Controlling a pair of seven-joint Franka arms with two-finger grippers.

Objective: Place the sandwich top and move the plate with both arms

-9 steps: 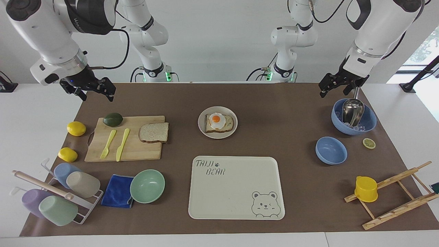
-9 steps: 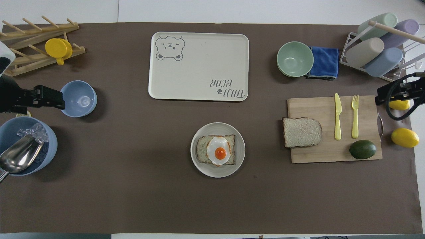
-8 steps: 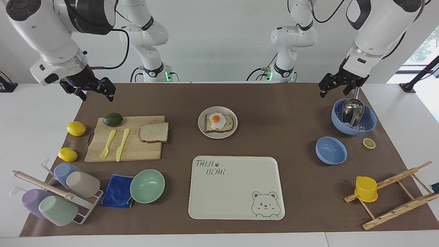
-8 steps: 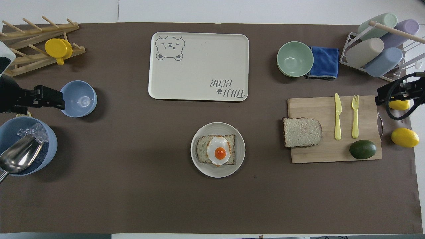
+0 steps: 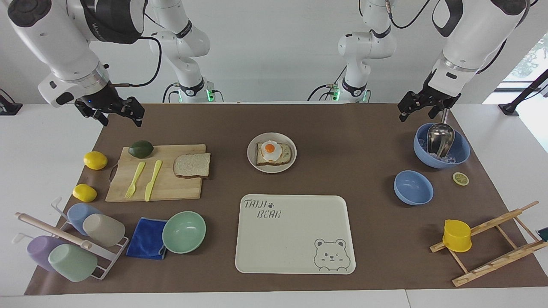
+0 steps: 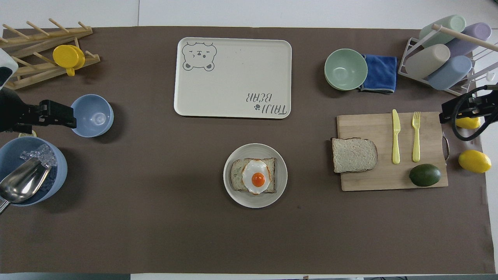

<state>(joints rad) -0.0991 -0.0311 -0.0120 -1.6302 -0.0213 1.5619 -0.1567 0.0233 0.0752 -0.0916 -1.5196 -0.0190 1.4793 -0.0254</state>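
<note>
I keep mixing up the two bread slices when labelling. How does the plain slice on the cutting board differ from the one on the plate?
The sandwich top is bare; the toast slice carries a fried egg. The sandwich top lies on the wooden cutting board, overhanging its edge, toward the table's middle; the toast slice sits in the plate mid-table. Both lie flat, and neither is held.

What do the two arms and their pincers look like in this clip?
Both arms are glossy white rounded segments with black bands at the joints and loose black cables. The right pincer and left pincer are black, two-fingered, below silver wrist rings. Green lights glow at both bases.
</note>
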